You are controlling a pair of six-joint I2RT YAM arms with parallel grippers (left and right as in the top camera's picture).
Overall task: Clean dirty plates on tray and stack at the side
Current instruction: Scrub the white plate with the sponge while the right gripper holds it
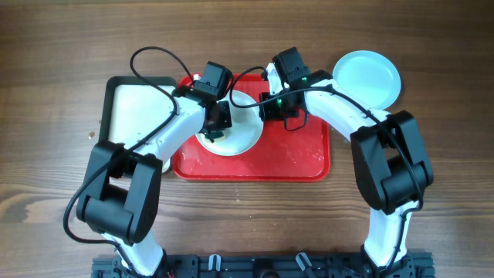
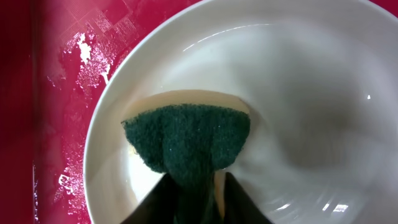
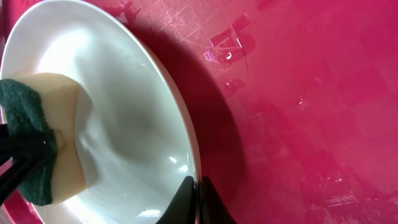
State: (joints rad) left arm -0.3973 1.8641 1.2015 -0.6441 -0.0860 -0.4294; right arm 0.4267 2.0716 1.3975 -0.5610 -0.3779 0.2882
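A white plate (image 1: 241, 131) rests tilted on the red tray (image 1: 293, 158). My left gripper (image 1: 217, 130) is shut on a green-and-yellow sponge (image 2: 186, 140) and presses it on the plate's inside (image 2: 298, 112). My right gripper (image 1: 268, 104) is shut on the plate's rim (image 3: 194, 163) and holds that edge above the tray (image 3: 311, 93). The sponge (image 3: 37, 149) also shows in the right wrist view, with the left fingers on it. A pale light-blue plate (image 1: 367, 77) lies on the table at the back right. A third plate is not in view.
A black-rimmed tray with a cream inside (image 1: 139, 108) lies left of the red tray. White soapy smears (image 2: 81, 46) mark the red tray's wet surface. The wooden table (image 1: 54, 69) lies around both trays.
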